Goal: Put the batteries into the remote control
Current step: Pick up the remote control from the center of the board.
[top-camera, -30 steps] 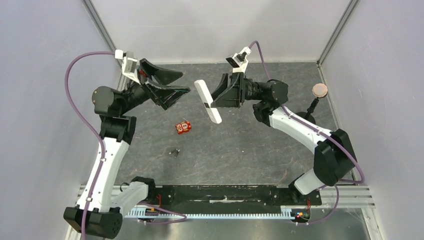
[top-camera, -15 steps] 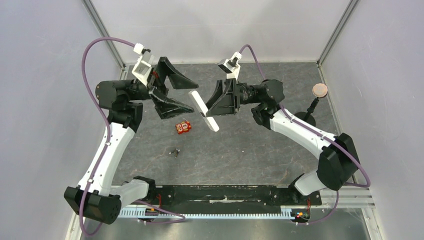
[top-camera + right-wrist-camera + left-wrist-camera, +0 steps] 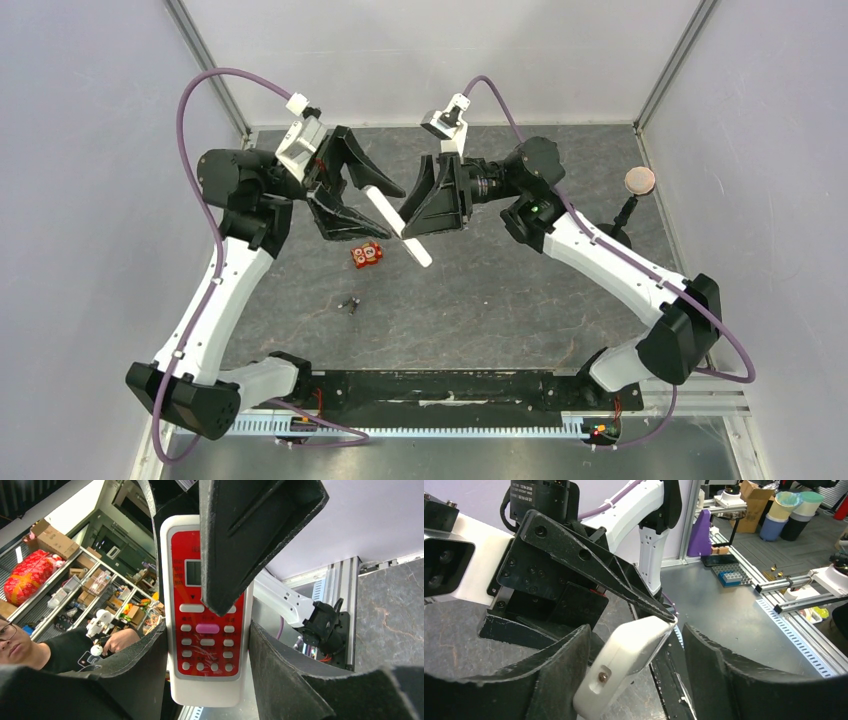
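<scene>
The remote control (image 3: pixel 418 250) hangs slanted in the air above the table, and my right gripper (image 3: pixel 408 222) is shut on its middle. In the right wrist view its red button face (image 3: pixel 207 630) sits squeezed between both fingers. My left gripper (image 3: pixel 393 211) straddles the remote's upper end, open. In the left wrist view the white end (image 3: pixel 634 645) lies against the left finger (image 3: pixel 569 670), with a gap to the right finger (image 3: pixel 714 665). A left finger (image 3: pixel 250 540) crosses the remote's face. The batteries (image 3: pixel 367 254), a small red bundle, lie on the table below.
A few small dark bits (image 3: pixel 349 303) lie on the table in front of the batteries. A round brown disc on a black stand (image 3: pixel 640 180) stands at the right edge. White walls close the table on three sides.
The left arm has swung right and its jaws now bracket the remote's upper end, narrower than before. The right arm has carried the remote leftward to meet it.
</scene>
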Robot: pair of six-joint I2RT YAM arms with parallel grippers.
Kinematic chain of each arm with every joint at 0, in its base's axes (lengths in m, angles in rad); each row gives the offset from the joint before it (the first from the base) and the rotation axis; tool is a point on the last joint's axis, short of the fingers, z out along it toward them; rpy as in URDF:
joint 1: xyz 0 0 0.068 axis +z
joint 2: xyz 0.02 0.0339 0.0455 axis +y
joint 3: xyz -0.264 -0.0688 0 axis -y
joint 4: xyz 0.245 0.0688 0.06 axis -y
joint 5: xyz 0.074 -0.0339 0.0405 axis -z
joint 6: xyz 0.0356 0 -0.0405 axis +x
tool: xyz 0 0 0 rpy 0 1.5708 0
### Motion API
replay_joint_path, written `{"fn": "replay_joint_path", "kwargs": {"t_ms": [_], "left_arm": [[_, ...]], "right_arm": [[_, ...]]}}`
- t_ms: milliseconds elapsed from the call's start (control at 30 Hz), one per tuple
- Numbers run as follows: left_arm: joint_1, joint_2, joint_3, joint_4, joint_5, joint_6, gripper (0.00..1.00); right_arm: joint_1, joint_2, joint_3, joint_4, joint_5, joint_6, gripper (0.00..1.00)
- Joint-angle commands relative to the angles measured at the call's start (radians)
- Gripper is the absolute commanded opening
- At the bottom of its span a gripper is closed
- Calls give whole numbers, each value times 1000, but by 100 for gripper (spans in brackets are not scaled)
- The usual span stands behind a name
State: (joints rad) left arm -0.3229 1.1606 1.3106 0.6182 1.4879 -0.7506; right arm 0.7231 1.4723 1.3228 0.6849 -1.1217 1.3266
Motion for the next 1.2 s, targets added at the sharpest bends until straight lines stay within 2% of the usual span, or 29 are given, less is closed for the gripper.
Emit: {"fn": "replay_joint_path", "kwargs": {"t_ms": [0,133,233,667,933,1033,1167], "left_arm": [[-11,6,39,-14,35,36,69],[-17,3,40,-18,48,34,50],[-17,1,34,-21,71,35,44],[-16,20,23,-14,141,50,43],[-16,34,8,43,152,25,51],[-15,36,-7,112,161,-31,54],[-11,35,-20,171,160,-72,54]], "right_arm": [[18,-34,96,-241,-2,-182,21],[25,-37,116,-323,2,-242,20],[27,-40,115,-325,1,-235,21],[34,-39,83,-221,2,-100,17],[33,-31,61,-126,10,26,17],[33,-29,44,-69,14,79,16],[33,-25,41,-50,20,93,16]]}}
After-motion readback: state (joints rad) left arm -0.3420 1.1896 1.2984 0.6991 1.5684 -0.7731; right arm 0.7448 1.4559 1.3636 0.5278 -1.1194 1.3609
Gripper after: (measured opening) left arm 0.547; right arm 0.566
